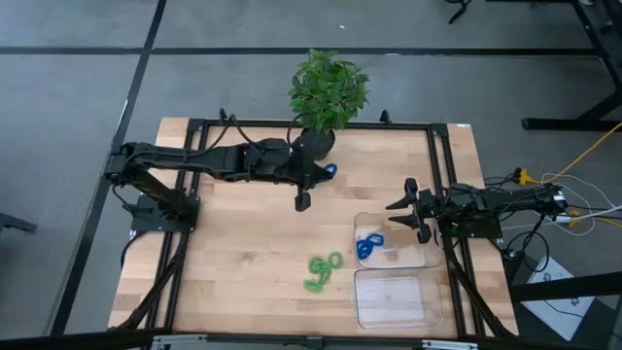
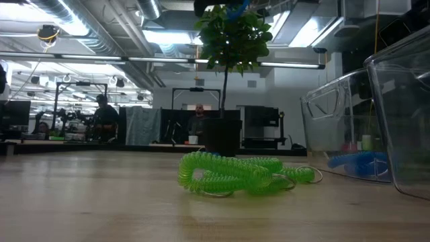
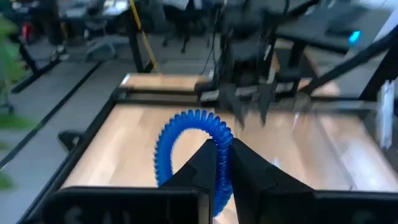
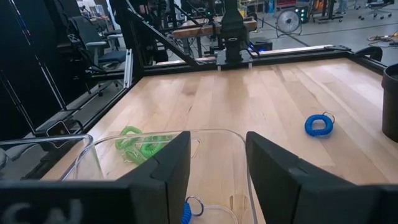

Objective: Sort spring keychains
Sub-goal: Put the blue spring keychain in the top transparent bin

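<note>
My left gripper (image 1: 324, 171) hangs high over the table's far middle, beside the plant pot, shut on a bright blue spring keychain (image 3: 189, 134). That keychain also shows at the top of the low view (image 2: 235, 9). Another blue keychain (image 4: 319, 124) lies flat on the table near the pot. Green keychains (image 1: 324, 270) lie in a small heap on the wood at near centre (image 2: 235, 176). Blue keychains (image 1: 367, 245) lie in the farther clear tray (image 1: 413, 261). My right gripper (image 1: 408, 218) waits open at the table's right, over that tray's rim (image 4: 161, 133). My left gripper pinches one side of the blue coil loop (image 3: 221, 152) between its two fingers. The fingers point toward the table's right, slanting a little down. The rest of the loop arches up and out past the fingertips (image 3: 205, 163), and the keychain is lifted clear of the table.
A potted plant (image 1: 328, 89) stands at the far edge, its pot (image 1: 316, 142) right next to my left gripper. A second clear tray (image 1: 394, 298) sits nearer, below the first. Black frame rails (image 1: 437, 175) run along the table's sides. People stand in the room beyond (image 2: 199, 121).
</note>
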You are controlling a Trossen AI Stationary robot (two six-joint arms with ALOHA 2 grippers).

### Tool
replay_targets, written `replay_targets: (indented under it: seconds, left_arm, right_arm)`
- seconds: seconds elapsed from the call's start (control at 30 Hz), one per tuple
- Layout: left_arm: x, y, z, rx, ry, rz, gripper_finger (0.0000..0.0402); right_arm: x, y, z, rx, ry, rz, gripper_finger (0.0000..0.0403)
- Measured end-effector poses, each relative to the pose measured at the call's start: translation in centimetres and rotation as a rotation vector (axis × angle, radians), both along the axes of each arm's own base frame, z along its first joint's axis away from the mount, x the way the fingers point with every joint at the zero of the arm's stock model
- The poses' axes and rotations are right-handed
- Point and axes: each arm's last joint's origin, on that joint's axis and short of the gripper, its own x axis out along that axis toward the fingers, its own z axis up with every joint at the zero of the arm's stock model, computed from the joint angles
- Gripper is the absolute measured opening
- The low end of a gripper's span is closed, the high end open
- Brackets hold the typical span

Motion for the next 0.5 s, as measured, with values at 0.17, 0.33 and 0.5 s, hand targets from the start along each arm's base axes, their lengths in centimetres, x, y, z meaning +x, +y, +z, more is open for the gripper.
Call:
replay_targets:
  seconds: [0.17,0.33,0.5]
  left_arm:
    - [0.6,-0.4,0.4,-0.02,-0.079,-0.046,0.0027]
    - [1.5,-0.9,0.7,-0.023,-0.177,-0.085,0.0026]
    - [2.1,-1.5,0.6,-0.033,-0.208,-0.141,0.0026]
  right_arm:
    - [0.0,0.0,0.0,0.0,0.0,0.0,0.0154]
    - [0.0,0.0,0.0,0.0,0.0,0.0,0.0154]
    - [0.0,0.0,0.0,0.0,0.0,0.0,0.0154]
